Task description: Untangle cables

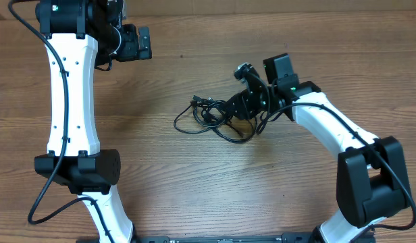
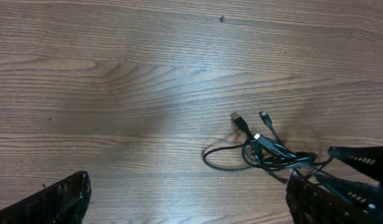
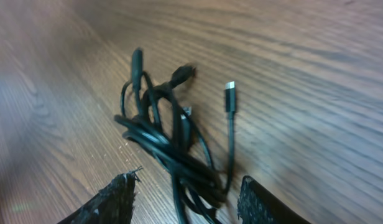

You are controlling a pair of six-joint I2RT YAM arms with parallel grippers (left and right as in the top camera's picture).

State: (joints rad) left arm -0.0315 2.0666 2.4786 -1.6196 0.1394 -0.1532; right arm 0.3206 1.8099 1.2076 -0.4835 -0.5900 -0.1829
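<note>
- The cables (image 1: 211, 116) lie in one tangled clump at the centre of the overhead frame, stretched left to right.
- The right gripper (image 3: 185, 202) hovers at the clump's right end, jaws parted, with strands between them but nothing pinched.
- The left gripper (image 1: 135, 42) sits upper left, spread wide and empty, well apart from the clump, so the right arm is nearer.
</note>
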